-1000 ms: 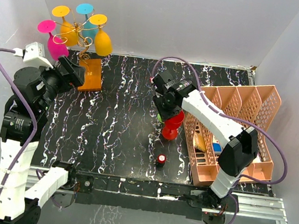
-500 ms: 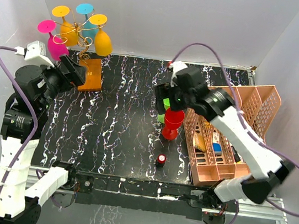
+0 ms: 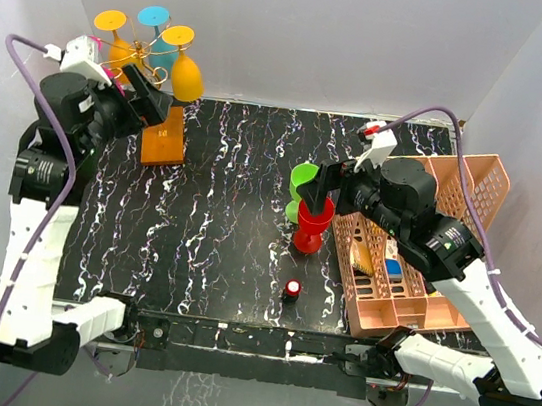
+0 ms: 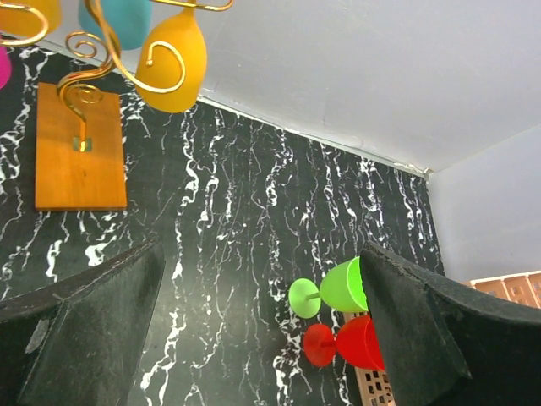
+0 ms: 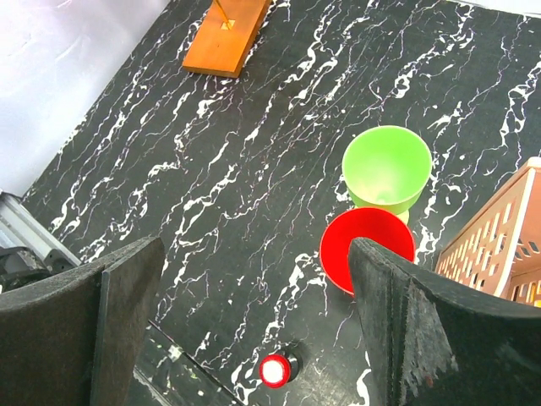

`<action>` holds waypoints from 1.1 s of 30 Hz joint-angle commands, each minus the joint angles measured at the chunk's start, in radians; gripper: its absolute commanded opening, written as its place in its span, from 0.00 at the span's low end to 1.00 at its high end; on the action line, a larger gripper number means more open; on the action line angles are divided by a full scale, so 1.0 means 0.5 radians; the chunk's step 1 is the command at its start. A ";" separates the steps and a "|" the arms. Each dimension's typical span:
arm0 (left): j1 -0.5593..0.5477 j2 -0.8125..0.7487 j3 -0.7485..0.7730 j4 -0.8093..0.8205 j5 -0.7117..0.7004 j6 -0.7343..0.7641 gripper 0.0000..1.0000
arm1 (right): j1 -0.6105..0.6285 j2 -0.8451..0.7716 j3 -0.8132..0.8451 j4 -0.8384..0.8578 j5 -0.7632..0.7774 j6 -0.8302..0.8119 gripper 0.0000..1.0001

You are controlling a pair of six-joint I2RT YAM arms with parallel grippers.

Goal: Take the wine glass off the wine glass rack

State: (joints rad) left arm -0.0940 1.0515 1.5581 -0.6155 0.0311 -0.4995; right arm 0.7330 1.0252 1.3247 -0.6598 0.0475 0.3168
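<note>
The wine glass rack (image 3: 164, 136) stands at the far left corner of the counter (image 3: 219, 216), its gold wire curls rising from the orange-brown block. Hanging bowl-down from it are a yellow wine glass (image 3: 186, 78) on the near right, a teal wine glass (image 3: 154, 16) behind it, and an orange wine glass (image 3: 110, 20) to the left.

The left end effector (image 3: 149, 97) hovers just beside the rack's near left side, its fingers spread wide and holding nothing. From overhead the arm covers that side of the rack. Its own wrist camera looks under the curls instead. There the rack's block (image 4: 80, 161) lies flat, the yellow glass's bowl (image 4: 173, 63) hangs overhead, and a sliver of pink shows at the left edge.

Well apart, right of centre, a green wine glass (image 3: 305, 180) and a red wine glass (image 3: 312, 224) stand close together on the counter, just beside the salmon-pink basket (image 3: 456, 179). The right end effector (image 3: 326, 183) hangs above them, also spread wide and empty. Its wrist camera looks straight down into both open bowls, green (image 5: 387, 167) and red (image 5: 366, 249), which the overhead view shows only partly. A small red-capped knob (image 5: 275, 370) sits nearer the front edge.
</note>
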 commanded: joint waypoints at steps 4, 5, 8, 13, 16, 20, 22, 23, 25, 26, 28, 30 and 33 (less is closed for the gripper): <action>-0.004 0.353 0.307 -0.002 0.154 -0.118 0.97 | 0.007 -0.075 0.016 0.111 0.001 -0.072 0.99; -0.005 0.400 0.336 0.020 0.144 -0.123 0.97 | 0.009 -0.100 -0.002 0.128 -0.006 -0.074 0.99; 0.000 0.552 0.403 0.124 0.075 -0.181 0.97 | 0.009 -0.167 -0.074 0.201 -0.049 -0.076 0.99; 0.012 0.805 0.552 0.309 -0.132 -0.257 0.94 | 0.007 -0.199 -0.074 0.206 0.008 -0.156 0.99; 0.016 0.946 0.639 0.405 -0.228 -0.299 0.89 | 0.010 -0.200 -0.059 0.203 0.102 -0.200 0.99; 0.022 1.109 0.736 0.477 -0.346 -0.340 0.79 | 0.008 -0.215 -0.070 0.210 0.238 -0.227 0.99; 0.030 1.209 0.825 0.471 -0.390 -0.353 0.75 | 0.009 -0.222 -0.093 0.244 0.289 -0.226 0.99; 0.036 1.260 0.880 0.464 -0.392 -0.358 0.74 | 0.007 -0.223 -0.105 0.262 0.302 -0.223 0.99; 0.049 1.371 1.011 0.424 -0.390 -0.371 0.69 | 0.009 -0.216 -0.124 0.293 0.313 -0.217 0.99; 0.055 1.429 1.075 0.405 -0.390 -0.376 0.65 | 0.009 -0.210 -0.127 0.306 0.316 -0.215 0.99; 0.059 1.509 1.149 0.398 -0.408 -0.391 0.59 | 0.008 -0.196 -0.130 0.315 0.339 -0.214 0.99; 0.065 1.564 1.182 0.419 -0.427 -0.408 0.57 | 0.008 -0.189 -0.129 0.318 0.365 -0.220 0.99; 0.087 1.657 1.254 0.423 -0.444 -0.422 0.53 | 0.009 -0.194 -0.149 0.331 0.389 -0.239 0.99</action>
State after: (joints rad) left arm -0.0662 1.8561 2.1136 -0.4183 -0.1574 -0.6937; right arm 0.7330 0.9394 1.2568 -0.5720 0.1963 0.2138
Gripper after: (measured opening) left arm 0.552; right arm 0.992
